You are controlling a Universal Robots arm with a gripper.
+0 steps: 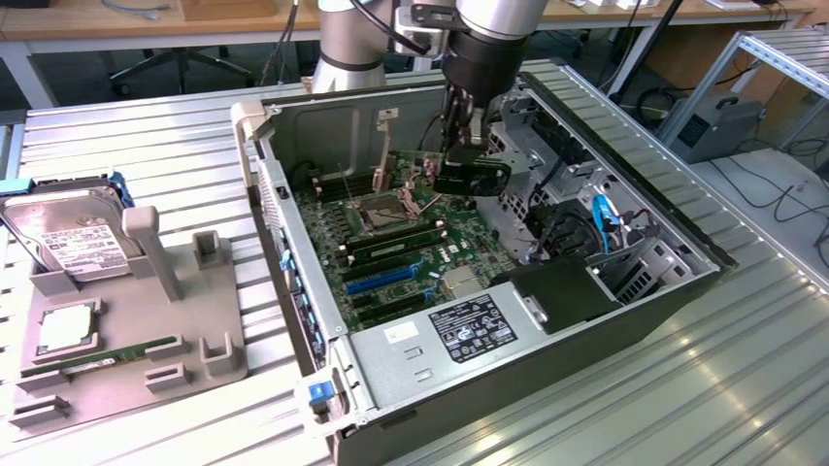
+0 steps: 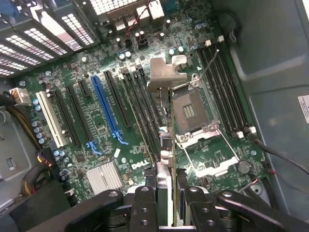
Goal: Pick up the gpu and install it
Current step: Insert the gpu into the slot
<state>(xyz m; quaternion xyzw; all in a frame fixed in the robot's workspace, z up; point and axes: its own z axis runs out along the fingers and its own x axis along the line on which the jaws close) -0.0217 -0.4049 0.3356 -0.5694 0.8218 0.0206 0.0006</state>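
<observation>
PC ASSEMBLY RIG: On 1 ribbed metal bench (image 1: pixel 725 388), 1 open PC case (image 1: pixel 428 388) lies on its side, w/ 1 green motherboard (image 2: pixel 120 145) exposed. The single robot arm reaches into it from above.

The pincer (image 2: pixel 169 193) is closed narrow on the gpu (image 2: pixel 166 140), 1 thin card seen edge-on and held clear above the board. The card's long axis runs straight out from the pincer to its silver bracket (image 2: pixel 166 72) at the far end. That axis is approx. in line w/ the slot rows, though slightly skewed.

The card hangs beside the empty CPU socket (image 2: pixel 190 111). The expansion slots, 1 blue slot (image 2: pixel 106 108) and 1 white slot (image 2: pixel 48 118) among them, sit on the card's other side, away from the socket.

At the exterior view's left, 1 grey parts fixture (image 1: pixel 155 291) carries 1 hard drive (image 1: pixel 72 243), 1 CPU chip (image 1: pixel 65 330) and 1 green memory stick (image 1: pixel 116 354), well apart from the pincer.
</observation>
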